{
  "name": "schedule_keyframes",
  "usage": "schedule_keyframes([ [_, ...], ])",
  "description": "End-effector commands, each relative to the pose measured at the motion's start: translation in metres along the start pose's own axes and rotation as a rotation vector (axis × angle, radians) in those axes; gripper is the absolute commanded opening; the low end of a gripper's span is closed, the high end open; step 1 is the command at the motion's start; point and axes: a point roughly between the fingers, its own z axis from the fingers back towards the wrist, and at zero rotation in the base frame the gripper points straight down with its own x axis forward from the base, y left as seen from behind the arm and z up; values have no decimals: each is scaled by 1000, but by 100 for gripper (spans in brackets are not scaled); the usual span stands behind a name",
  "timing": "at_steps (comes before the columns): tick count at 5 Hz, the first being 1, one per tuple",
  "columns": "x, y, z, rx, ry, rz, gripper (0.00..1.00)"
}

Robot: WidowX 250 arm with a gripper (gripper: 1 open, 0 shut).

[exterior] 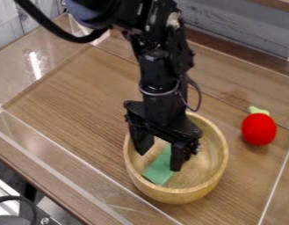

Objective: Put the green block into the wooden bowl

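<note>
Green block in wooden bowl, hand open above

Green block point(161, 169) lies inside the wooden bowl point(203, 183), partly hidden by the hand point(165, 156); hand is black, spread wide over the bowl, fingers either side of block. Bowl sits on wood desk point(82, 97), red strawberry-like toy point(259, 130) near it, outside

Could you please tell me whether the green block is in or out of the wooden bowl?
In: the green block lies inside the rim of the wooden bowl.
</note>
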Motion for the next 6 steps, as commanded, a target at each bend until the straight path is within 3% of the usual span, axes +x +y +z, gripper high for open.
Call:
schedule_keyframes([
  [1,5,2,11,0,-32,-5,100],
  [6,10,13,33,15,-39,-24,100],
])
